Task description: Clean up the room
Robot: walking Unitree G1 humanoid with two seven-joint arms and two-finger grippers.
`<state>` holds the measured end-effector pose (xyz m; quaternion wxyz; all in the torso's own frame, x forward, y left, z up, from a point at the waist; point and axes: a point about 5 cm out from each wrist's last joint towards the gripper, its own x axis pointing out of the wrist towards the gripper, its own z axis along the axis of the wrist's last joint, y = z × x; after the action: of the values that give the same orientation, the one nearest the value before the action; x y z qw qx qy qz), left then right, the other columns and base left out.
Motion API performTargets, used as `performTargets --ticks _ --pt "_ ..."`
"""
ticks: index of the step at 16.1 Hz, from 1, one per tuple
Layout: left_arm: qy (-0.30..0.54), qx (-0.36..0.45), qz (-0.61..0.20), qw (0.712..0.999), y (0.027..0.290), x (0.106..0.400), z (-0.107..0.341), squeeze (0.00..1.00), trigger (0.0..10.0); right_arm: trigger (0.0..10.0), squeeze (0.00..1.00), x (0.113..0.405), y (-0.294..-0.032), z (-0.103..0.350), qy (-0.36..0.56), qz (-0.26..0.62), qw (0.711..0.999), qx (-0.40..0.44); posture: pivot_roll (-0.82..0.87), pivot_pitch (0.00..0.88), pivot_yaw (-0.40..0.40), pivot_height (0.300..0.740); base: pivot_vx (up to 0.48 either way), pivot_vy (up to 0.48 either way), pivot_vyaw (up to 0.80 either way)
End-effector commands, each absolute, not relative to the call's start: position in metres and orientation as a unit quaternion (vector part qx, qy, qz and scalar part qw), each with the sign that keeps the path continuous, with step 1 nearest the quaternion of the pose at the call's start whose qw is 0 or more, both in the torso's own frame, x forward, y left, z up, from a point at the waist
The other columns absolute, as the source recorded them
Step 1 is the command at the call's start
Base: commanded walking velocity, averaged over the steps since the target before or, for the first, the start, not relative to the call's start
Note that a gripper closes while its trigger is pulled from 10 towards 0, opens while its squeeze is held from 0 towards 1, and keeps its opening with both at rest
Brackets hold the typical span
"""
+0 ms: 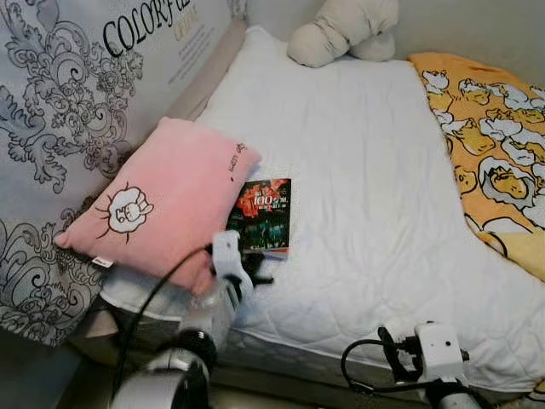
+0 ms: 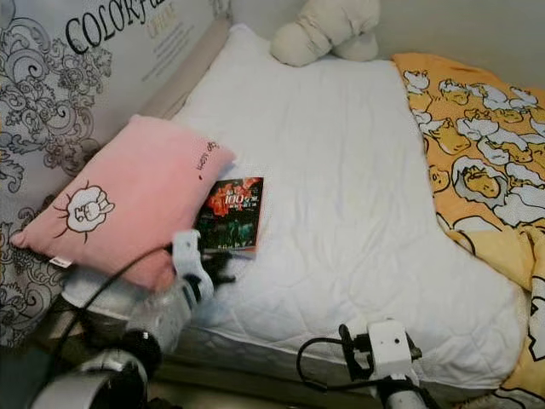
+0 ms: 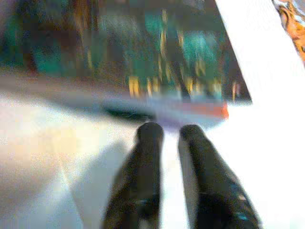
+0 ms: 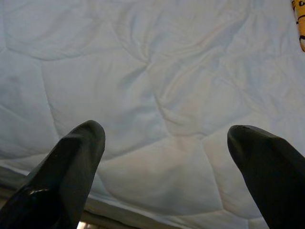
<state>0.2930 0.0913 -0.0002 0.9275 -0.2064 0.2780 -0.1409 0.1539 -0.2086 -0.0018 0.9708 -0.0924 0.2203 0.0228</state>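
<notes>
A dark book (image 1: pixel 264 215) with a red and teal cover lies flat on the white quilted mattress (image 1: pixel 366 187), beside a pink pillow (image 1: pixel 162 200). My left gripper (image 1: pixel 255 277) is moving at the book's near edge. In the left wrist view its fingertips (image 3: pixel 150 131) are almost together with nothing between them, just short of the blurred book (image 3: pixel 143 52). My right gripper (image 4: pixel 167 133) hovers open above bare mattress (image 4: pixel 157 71) near the bed's front edge, and its white wrist (image 1: pixel 438 345) is seen low on the right.
A beige plush toy (image 1: pixel 345 30) sits at the far end of the bed. A yellow duck-print blanket (image 1: pixel 494 145) covers the right side. A grey patterned panel (image 1: pixel 68 85) with lettering runs along the left.
</notes>
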Motion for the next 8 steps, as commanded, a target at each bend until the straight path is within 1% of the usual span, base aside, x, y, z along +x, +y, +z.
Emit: performTargets --ticks 1,2,3,4,5,7,8 --pt "0.305 -0.258 -0.131 0.907 0.094 0.289 -0.003 1.0 10.0 10.0 0.0 0.152 -0.214 -0.004 0.222 0.013 0.97 -0.093 -0.07 0.0 -0.078 0.732 0.0 0.0 0.0" --pt "0.315 -0.281 -0.119 0.898 0.097 0.287 -0.005 1.0 10.0 10.0 0.0 0.153 -0.214 -0.004 0.223 0.014 0.97 -0.093 -0.06 0.0 -0.078 0.732 0.0 0.0 0.0" --pt "0.321 -0.321 -0.104 0.885 0.1 0.283 -0.004 1.0 10.0 10.0 0.0 0.153 -0.215 -0.005 0.224 0.015 0.97 -0.094 -0.05 0.0 -0.077 0.732 0.0 0.0 0.0" --pt "0.316 -0.328 -0.104 0.884 0.101 0.281 -0.001 1.0 10.0 10.0 0.0 0.153 -0.215 -0.006 0.224 0.016 0.97 -0.095 -0.05 0.0 -0.077 0.732 0.0 0.0 0.0" --pt "0.309 -0.332 -0.107 0.885 0.1 0.28 0.002 1.0 10.0 10.0 0.0 0.153 -0.216 -0.006 0.225 0.016 0.97 -0.095 -0.05 0.0 -0.078 0.732 0.0 0.0 0.0" --pt "0.273 -0.332 -0.103 0.897 0.102 0.28 0.015 1.0 10.0 10.0 0.0 0.155 -0.216 -0.007 0.224 0.017 0.97 -0.096 -0.04 0.0 -0.08 0.732 0.0 0.0 0.0" --pt "0.267 -0.335 -0.089 0.899 0.106 0.282 0.015 1.0 10.0 10.0 0.0 0.156 -0.216 -0.008 0.224 0.019 0.97 -0.096 -0.03 0.0 -0.085 0.732 0.0 0.0 0.0"
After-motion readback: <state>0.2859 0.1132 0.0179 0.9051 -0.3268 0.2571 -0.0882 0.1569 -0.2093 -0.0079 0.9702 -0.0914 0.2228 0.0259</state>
